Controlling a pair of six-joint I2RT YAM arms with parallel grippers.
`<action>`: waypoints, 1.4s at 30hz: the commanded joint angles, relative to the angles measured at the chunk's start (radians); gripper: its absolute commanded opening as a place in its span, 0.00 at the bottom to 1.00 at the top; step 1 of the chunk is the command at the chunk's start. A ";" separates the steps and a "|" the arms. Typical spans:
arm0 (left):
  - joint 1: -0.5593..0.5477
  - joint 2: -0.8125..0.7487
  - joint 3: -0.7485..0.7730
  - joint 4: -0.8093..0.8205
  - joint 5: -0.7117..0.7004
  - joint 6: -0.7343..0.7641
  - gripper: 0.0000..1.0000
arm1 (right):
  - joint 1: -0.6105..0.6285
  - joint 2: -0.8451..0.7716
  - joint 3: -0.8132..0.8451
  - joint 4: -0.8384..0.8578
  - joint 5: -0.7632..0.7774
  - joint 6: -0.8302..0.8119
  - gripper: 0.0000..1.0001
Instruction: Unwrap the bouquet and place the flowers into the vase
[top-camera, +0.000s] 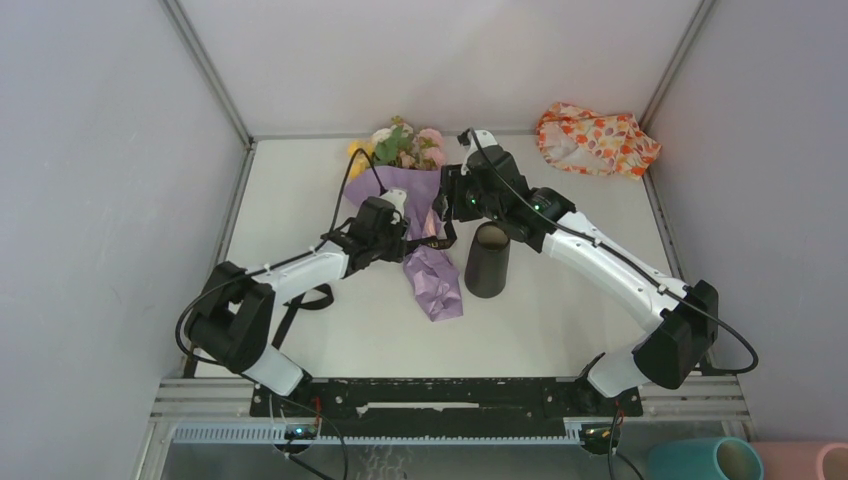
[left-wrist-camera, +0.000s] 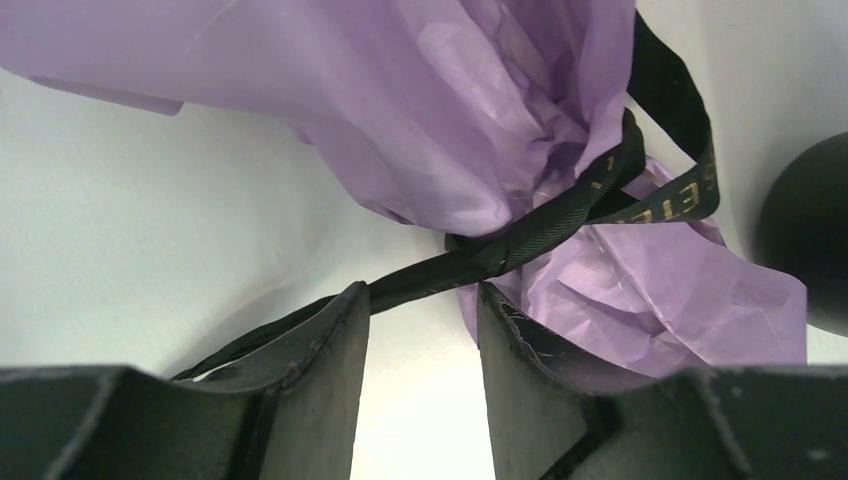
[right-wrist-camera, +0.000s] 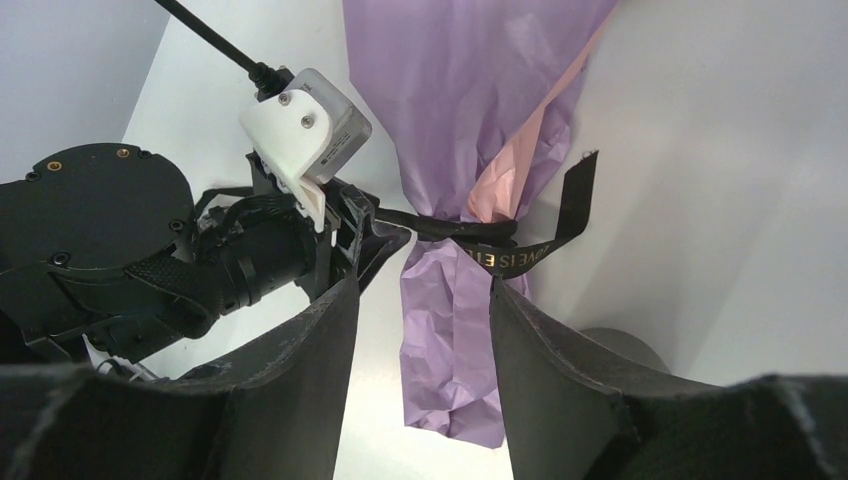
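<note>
The bouquet (top-camera: 412, 190) lies on the table, its flowers (top-camera: 405, 145) at the far end and its crumpled purple paper tail (top-camera: 434, 285) pointing near. A black ribbon (left-wrist-camera: 560, 215) is tied round the paper's narrow waist. My left gripper (left-wrist-camera: 420, 295) is open at that waist from the left. One strand of ribbon runs across just beyond its fingertips, with nothing between the jaws. My right gripper (right-wrist-camera: 420, 290) is open above the same waist, the paper tail (right-wrist-camera: 450, 330) showing between its fingers. The black vase (top-camera: 487, 260) stands upright just right of the tail.
An orange-flowered cloth (top-camera: 595, 140) lies at the far right corner. A teal cylinder (top-camera: 700, 460) and a pink cylinder (top-camera: 815, 462) sit below the table's near edge at the right. Grey walls close in the table on three sides.
</note>
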 joint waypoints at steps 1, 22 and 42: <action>-0.004 0.009 0.038 0.001 -0.059 0.042 0.49 | 0.003 -0.035 0.004 0.040 -0.009 0.021 0.59; 0.000 -0.092 0.036 0.000 -0.124 -0.001 0.01 | 0.019 -0.037 -0.011 0.050 0.001 0.030 0.58; 0.082 -0.484 0.268 -0.257 -0.276 -0.121 0.02 | 0.033 -0.016 -0.022 0.065 -0.021 0.032 0.58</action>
